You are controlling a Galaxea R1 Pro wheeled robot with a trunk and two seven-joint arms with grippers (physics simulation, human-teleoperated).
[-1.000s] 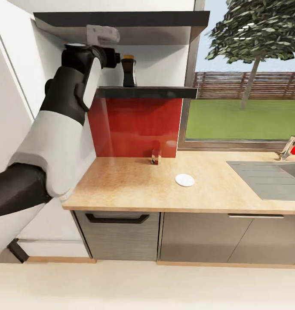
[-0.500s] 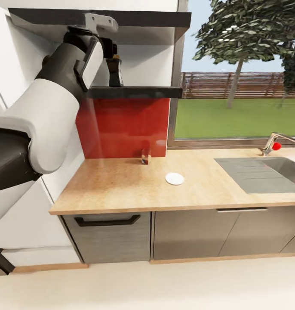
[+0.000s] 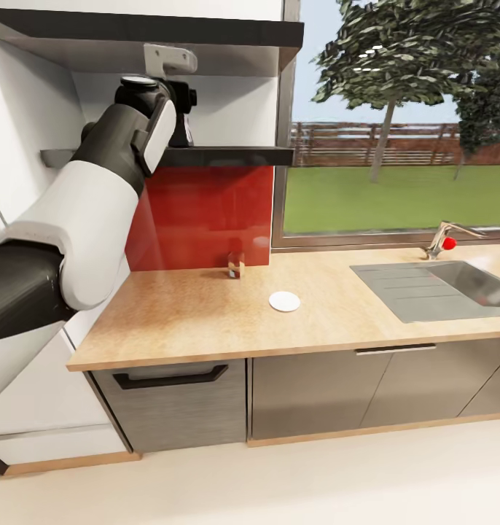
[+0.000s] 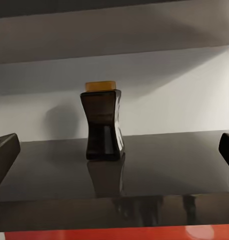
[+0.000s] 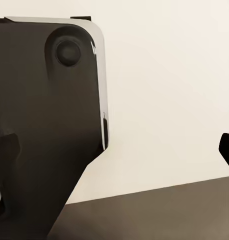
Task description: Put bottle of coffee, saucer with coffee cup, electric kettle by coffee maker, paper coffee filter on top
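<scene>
Two fingertips of my left gripper [image 4: 114,150] sit wide apart at the edges of the wrist view, holding nothing, with the bottle of coffee [image 4: 102,122] upright on the dark shelf [image 4: 159,160] ahead, centred between them. My right gripper [image 5: 114,150] looks spread too (only its tips show). On the countertop [image 3: 177,321] below lies the saucer [image 3: 284,301]. I judge the risk is nudging the waisted jar backward or tipping it if I advance off-centre.
</scene>
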